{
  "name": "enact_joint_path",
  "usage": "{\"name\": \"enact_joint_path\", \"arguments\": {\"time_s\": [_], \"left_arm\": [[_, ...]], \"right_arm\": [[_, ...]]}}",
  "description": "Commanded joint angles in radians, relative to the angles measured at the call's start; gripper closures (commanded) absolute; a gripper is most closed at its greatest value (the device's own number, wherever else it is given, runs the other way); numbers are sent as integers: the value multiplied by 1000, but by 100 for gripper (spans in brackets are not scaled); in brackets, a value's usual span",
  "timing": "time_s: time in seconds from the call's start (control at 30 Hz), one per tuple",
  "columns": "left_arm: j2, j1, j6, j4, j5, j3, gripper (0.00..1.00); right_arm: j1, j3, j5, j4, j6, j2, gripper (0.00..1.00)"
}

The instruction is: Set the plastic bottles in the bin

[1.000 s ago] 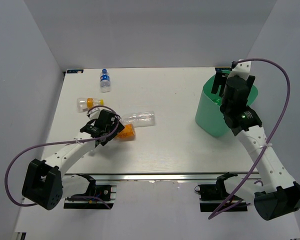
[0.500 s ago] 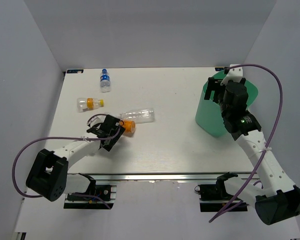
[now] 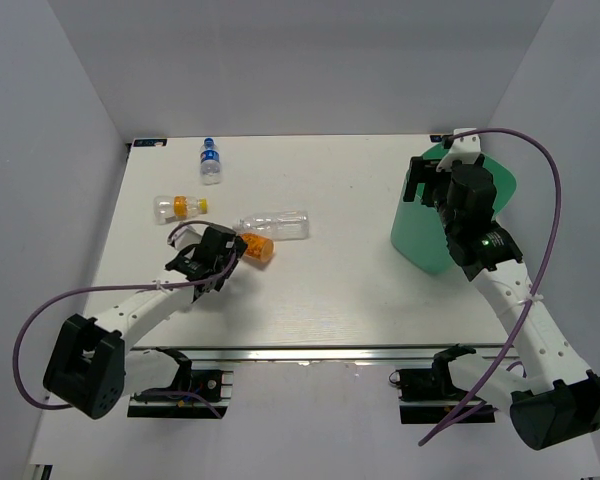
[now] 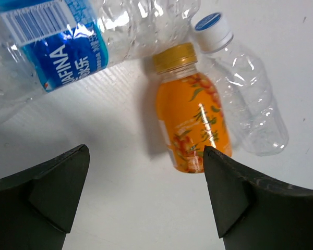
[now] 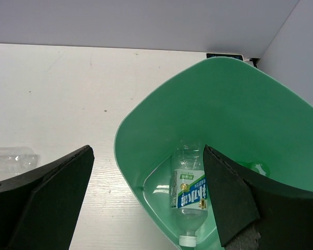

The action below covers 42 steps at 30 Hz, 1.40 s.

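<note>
Clear bottle [image 5: 190,194] in bin [image 5: 240,104], wrist-only

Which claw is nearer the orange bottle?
Left. The left claw sits open just short of the orange bottle; the right claw is across the table, above the bin.

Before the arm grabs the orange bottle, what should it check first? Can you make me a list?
1. Left gripper open and empty: ok.
2. Orange plastic juice bottle with gold cap centred under the gripper: not ok, it lies off to one side.
3. Space around it: not ok. A crumpled clear plastic bottle lies against its side, and a blue-labelled clear bottle sits near its cap.
4. Room in the mint-green plastic bin: ok. A labelled bottle lies at the bottom with lots of space left.
5. Right gripper open and empty over the bin: ok.
</note>
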Motion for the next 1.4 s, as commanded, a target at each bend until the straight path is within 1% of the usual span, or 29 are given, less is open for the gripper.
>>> {"name": "enact_joint_path", "arguments": {"time_s": [0.0,0.1,0.23,0.3,0.43,0.6,0.63,0.7,0.73,0.8,0.83,0.9,0.97,1.03,1.07,1.1,1.13,1.17,1.23,1.27,1.33,1.37], "left_arm": [[-7,-4,25,19,-63,40,2],[33,-4,71,65,-36,63,2],[146,-4,111,93,-8,115,2],[177,-4,131,137,-4,123,2],[249,-4,133,166,-7,147,2],[269,-4,119,171,-36,126,3],[269,-4,120,167,-51,118,9],[263,-4,120,167,-60,109,15],[260,-4,123,167,-62,105,26],[246,-4,130,170,-59,91,36],[240,-4,133,173,-57,86,43],[226,-4,139,170,-59,77,49],[212,-4,148,154,-48,74,58],[186,-4,168,145,-30,71,63],[174,-4,186,144,-16,68,70],[159,-4,199,139,5,66,74],[120,-6,224,172,28,62,76],[99,-10,295,197,56,55,78],[54,-20,372,243,131,61,80],[16,-33,425,240,141,71,80],[-15,-40,471,233,153,92,80],[-41,-40,501,231,156,97,80]], "right_arm": [[-1,-3,-20,32,-9,-13,11],[-1,-7,-34,23,9,-18,11],[-1,-32,-67,18,41,-33,11],[-1,-44,-84,20,52,-42,11],[-3,-73,-124,24,77,-47,11],[2,-86,-228,10,90,-42,11],[3,-90,-244,3,93,-45,11],[13,-109,-288,-8,106,-53,11],[16,-118,-302,-11,109,-56,11],[25,-146,-330,-8,123,-73,11],[26,-155,-368,-7,127,-85,11],[33,-179,-420,-5,135,-94,11],[37,-195,-458,-3,139,-110,11],[40,-218,-492,1,152,-122,11],[40,-228,-556,10,155,-124,11],[42,-250,-601,32,156,-125,11],[46,-257,-645,44,158,-125,11],[49,-264,-737,55,159,-124,11],[66,-267,-794,72,158,-121,11],[71,-265,-804,75,155,-124,10],[74,-250,-778,66,146,-136,11],[74,-239,-725,55,132,-142,11]]}}
